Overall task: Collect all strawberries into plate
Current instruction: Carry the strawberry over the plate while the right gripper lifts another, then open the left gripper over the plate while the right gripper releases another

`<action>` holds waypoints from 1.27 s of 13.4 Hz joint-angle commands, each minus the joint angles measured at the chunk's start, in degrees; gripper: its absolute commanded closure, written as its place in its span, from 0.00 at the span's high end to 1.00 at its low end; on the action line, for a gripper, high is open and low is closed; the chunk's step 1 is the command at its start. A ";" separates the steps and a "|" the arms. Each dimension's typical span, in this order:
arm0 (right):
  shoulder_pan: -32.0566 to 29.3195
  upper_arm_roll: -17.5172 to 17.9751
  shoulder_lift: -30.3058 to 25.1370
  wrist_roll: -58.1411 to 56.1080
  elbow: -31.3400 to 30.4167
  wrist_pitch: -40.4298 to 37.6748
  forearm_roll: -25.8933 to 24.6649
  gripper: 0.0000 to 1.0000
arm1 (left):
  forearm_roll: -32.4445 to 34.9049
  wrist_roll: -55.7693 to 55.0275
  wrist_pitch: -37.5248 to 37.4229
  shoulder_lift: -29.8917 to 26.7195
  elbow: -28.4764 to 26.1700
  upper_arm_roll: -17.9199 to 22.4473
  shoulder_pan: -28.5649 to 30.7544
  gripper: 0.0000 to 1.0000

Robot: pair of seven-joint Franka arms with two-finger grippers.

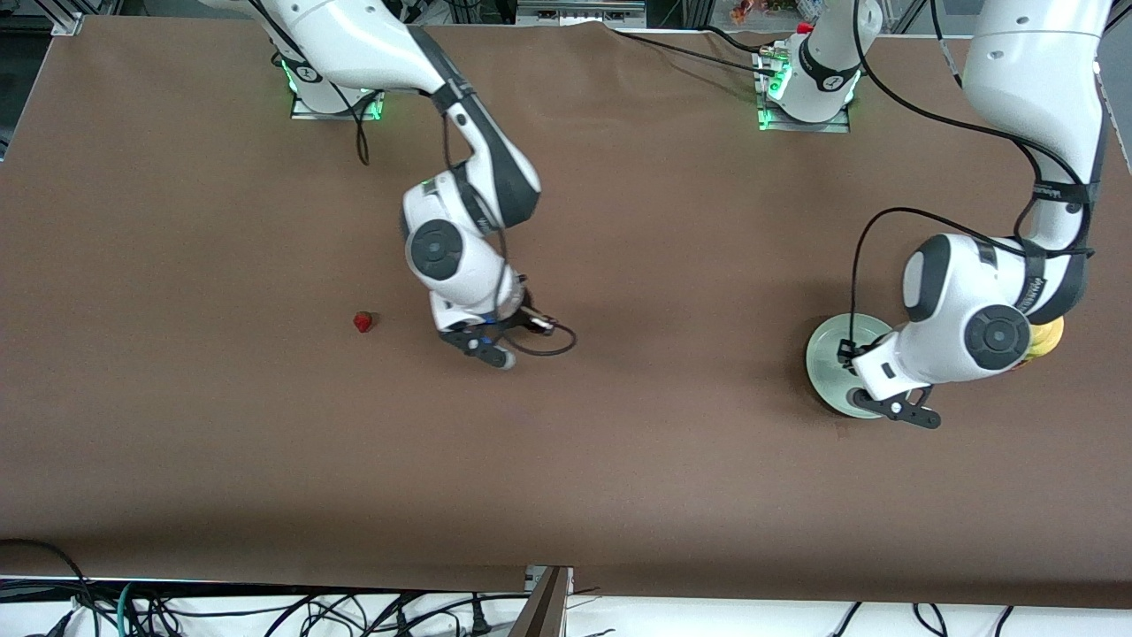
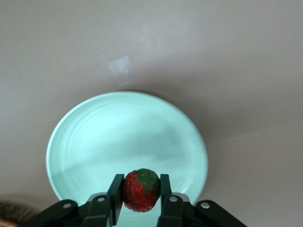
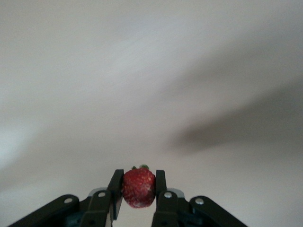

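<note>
My left gripper (image 2: 139, 191) is shut on a strawberry (image 2: 140, 189) and holds it over the pale mint-green plate (image 2: 99, 137). In the front view the left gripper (image 1: 889, 398) covers part of the plate (image 1: 831, 349). My right gripper (image 3: 138, 189) is shut on a second strawberry (image 3: 138, 187) over bare table near the middle; in the front view the right gripper (image 1: 495, 341) hides that berry. A third strawberry (image 1: 363, 321) lies on the table, toward the right arm's end from the right gripper.
A yellow fruit (image 1: 1046, 338) shows beside the left arm's wrist, at the left arm's end of the table. A brown woven edge (image 2: 12, 213) shows beside the plate in the left wrist view. The table is covered in brown cloth (image 1: 619, 487).
</note>
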 commanded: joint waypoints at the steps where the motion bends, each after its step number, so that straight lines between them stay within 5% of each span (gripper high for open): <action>1: 3.86 1.72 6.47 7.70 6.52 10.81 0.90 0.29 | 1.17 2.99 0.15 0.28 -0.13 -0.96 0.74 0.36; 2: 5.88 1.72 7.61 9.72 6.52 14.61 0.90 0.30 | 1.09 2.39 0.15 0.29 -0.13 -0.96 0.74 0.99; 5: 10.90 1.63 10.43 15.09 6.52 22.88 0.64 0.42 | 1.09 2.47 -0.20 -0.15 -0.05 -1.05 0.56 1.00; 9: 10.65 1.02 10.09 15.11 6.44 23.00 0.03 0.87 | 1.26 2.38 -0.73 -1.99 0.22 -0.96 0.39 1.00; 13: 7.94 -5.49 5.18 3.73 6.09 4.15 -6.22 0.96 | 0.12 0.37 -6.60 -6.47 1.10 -1.48 0.91 1.00; 17: 6.17 -16.00 -0.01 -16.66 4.34 -14.23 -5.96 0.96 | -4.53 -23.41 -11.89 -8.07 0.31 -7.36 -0.14 1.00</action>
